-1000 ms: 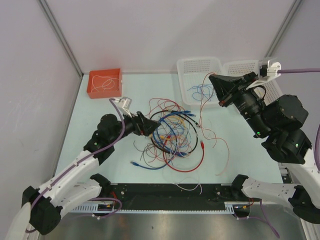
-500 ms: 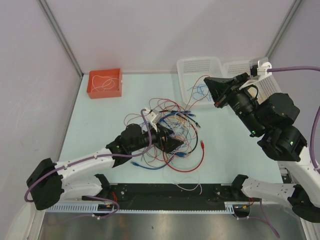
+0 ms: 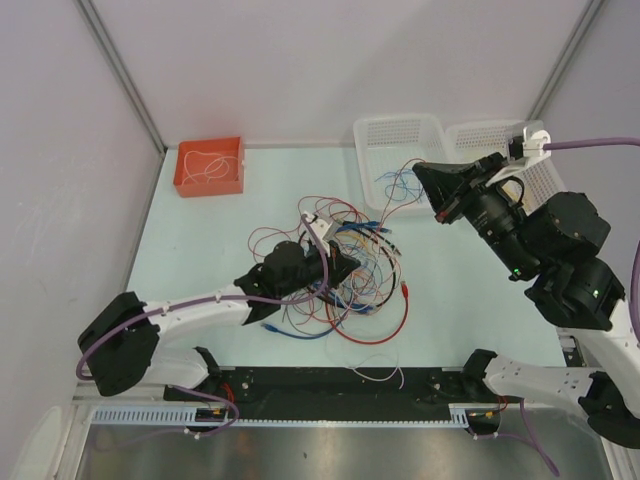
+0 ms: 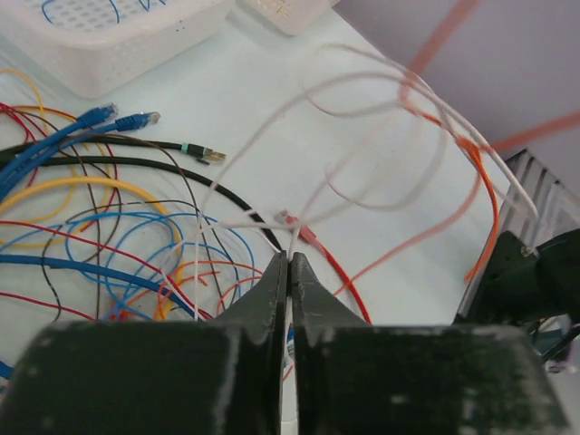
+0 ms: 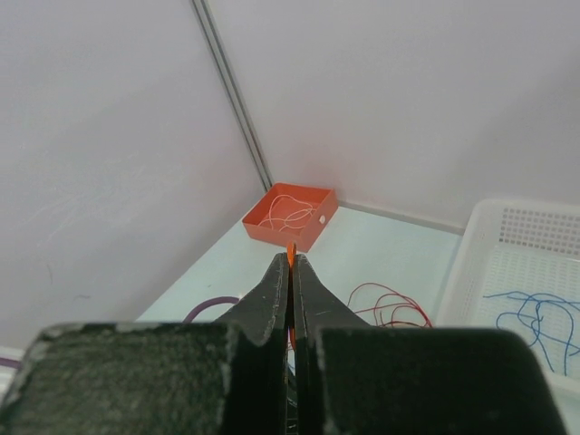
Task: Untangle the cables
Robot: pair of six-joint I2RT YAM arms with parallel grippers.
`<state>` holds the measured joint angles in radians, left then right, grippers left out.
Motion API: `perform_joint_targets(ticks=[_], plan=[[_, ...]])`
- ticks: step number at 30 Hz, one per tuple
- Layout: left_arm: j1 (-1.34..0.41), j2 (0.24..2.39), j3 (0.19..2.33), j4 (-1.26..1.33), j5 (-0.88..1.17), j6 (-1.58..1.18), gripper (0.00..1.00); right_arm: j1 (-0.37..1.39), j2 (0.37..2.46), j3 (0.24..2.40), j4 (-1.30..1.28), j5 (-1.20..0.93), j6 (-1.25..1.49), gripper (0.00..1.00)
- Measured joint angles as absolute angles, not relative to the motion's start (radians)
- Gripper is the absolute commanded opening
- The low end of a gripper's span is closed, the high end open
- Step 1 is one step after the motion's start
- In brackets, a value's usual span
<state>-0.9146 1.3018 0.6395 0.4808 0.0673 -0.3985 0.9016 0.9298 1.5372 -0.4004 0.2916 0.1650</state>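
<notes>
On the pale table (image 3: 200, 260), just beyond the arm bases, the cables (image 3: 350, 290) lie in one loose tangle of red, blue, orange, yellow, black and white strands near the middle. A single thin pale strand lies apart at the near edge.

The left tool (image 3: 345, 268) reaches low into the tangle from the left. In the left wrist view its fingers are pressed together (image 4: 290, 258), pinching a white cable (image 4: 292, 240) that rises from between the tips and loops away above the table. Just past it are a black cable with a small gold-tipped plug (image 4: 208, 156) and two blue plug ends (image 4: 95, 116).

The right tool (image 3: 420, 172) hangs higher, to the right of the heap and over the front of the baskets. Its fingers are closed (image 5: 291, 258) on a thin orange cable (image 5: 291, 251), which trails down toward the tangle.

At the far edge stand two white perforated baskets (image 3: 398, 125); the left one holds a few blue cables (image 3: 400, 185). An orange box (image 3: 210, 165) at the far left corner contains a coiled white strand.
</notes>
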Motion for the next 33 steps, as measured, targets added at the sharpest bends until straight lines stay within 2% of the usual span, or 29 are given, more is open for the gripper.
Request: perform_joint_targets(ticks=[4,9,15,18,23,29,33], plan=[[-0.915,1.274,0.65,0.434,0.086,-0.379,0.0,0.902,0.915,1.533,-0.401,0.3,0.165,0.0],[-0.913,1.11,0.68,0.271,0.055,-0.338,0.0,0.902,0.895,1.51,-0.4,0.311,0.164,0.0],[-0.853,0.853,0.893,0.02,-0.075,-0.287,0.0,0.902,0.862,1.446,-0.409,0.334,0.165,0.0],[-0.807,0.797,1.045,-0.069,-0.155,-0.268,0.0,0.902,0.838,1.397,-0.421,0.337,0.176,0.0],[-0.777,0.822,1.349,-0.172,-0.268,-0.233,0.0,0.902,0.802,1.258,-0.43,0.335,0.221,0.0],[-0.775,0.97,1.687,-0.242,-0.305,-0.196,0.0,0.906,0.833,1.071,-0.421,0.3,0.3,0.0],[-0.775,1.049,1.789,-0.292,-0.31,-0.181,0.0,0.916,0.884,0.948,-0.402,0.273,0.34,0.0]])
